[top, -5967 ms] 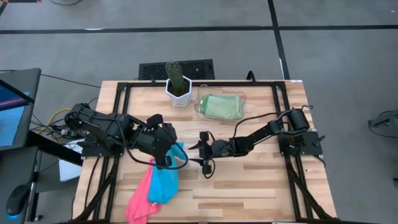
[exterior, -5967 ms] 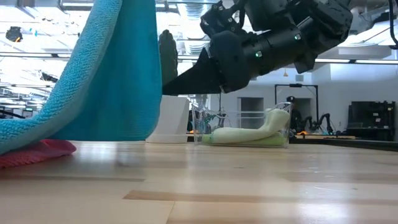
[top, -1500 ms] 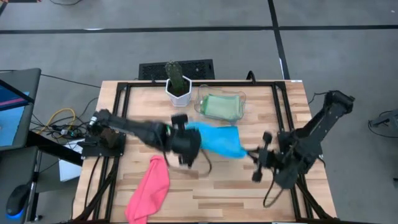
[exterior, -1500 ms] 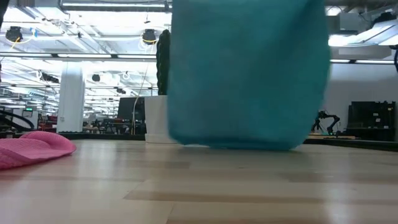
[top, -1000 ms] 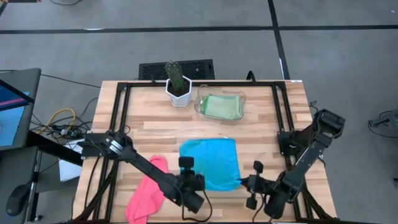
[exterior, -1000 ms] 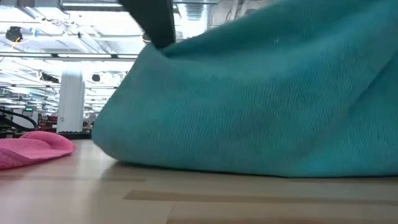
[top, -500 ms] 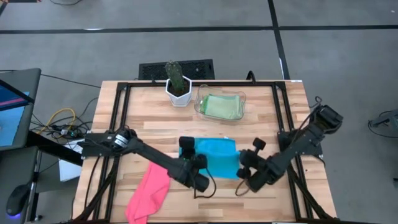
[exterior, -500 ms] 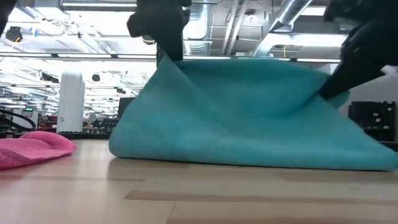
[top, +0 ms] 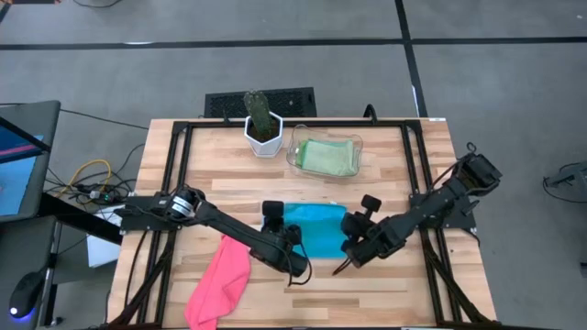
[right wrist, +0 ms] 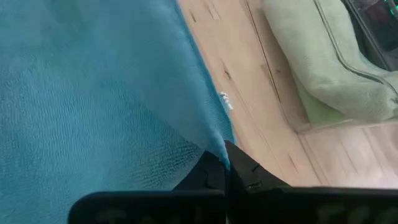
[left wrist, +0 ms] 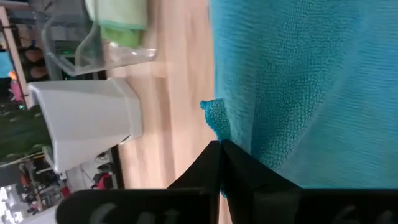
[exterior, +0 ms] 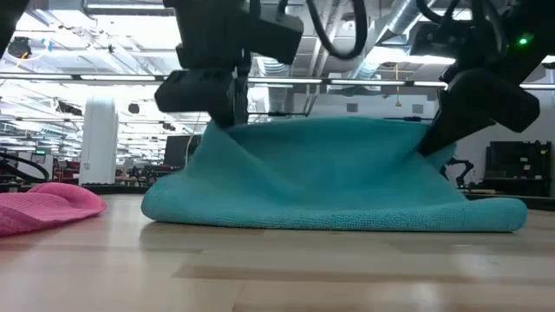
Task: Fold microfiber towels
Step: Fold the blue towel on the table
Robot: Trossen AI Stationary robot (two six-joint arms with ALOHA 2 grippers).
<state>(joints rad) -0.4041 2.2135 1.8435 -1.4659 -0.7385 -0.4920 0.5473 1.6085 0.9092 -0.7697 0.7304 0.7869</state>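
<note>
While the pink towel point(top: 220, 280) lies crumpled and untouched at about eight o'clock on the table point(top: 385, 284), your work is all on the turquoise towel point(top: 316, 229) at the centre. A second ago it was held up, spread out, reaching toward six o'clock; now its near edge has been lifted and carried back toward twelve, so it shows as a much shorter band from above. That reads as the first fold, roughly halfway over.

Your left gripper point(top: 275, 223) sits at the towel's nine o'clock side, fingers pinched tight on that corner; the left wrist view shows the dark tips meeting with cloth caught between them. From table height the raised edge hangs taut between the two arms, with the doubled lower layer resting on the wood.

Your right gripper point(top: 353, 240) holds the three o'clock side the same way, clamped shut on the turquoise towel's other corner.

Further back, at about twelve o'clock, a potted cactus point(top: 260, 121) stands beside the clear plastic tray point(top: 295, 156), which holds folded light green towels point(top: 328, 158). In my judgement you next lay the raised edge down on the far edge, then let go.
</note>
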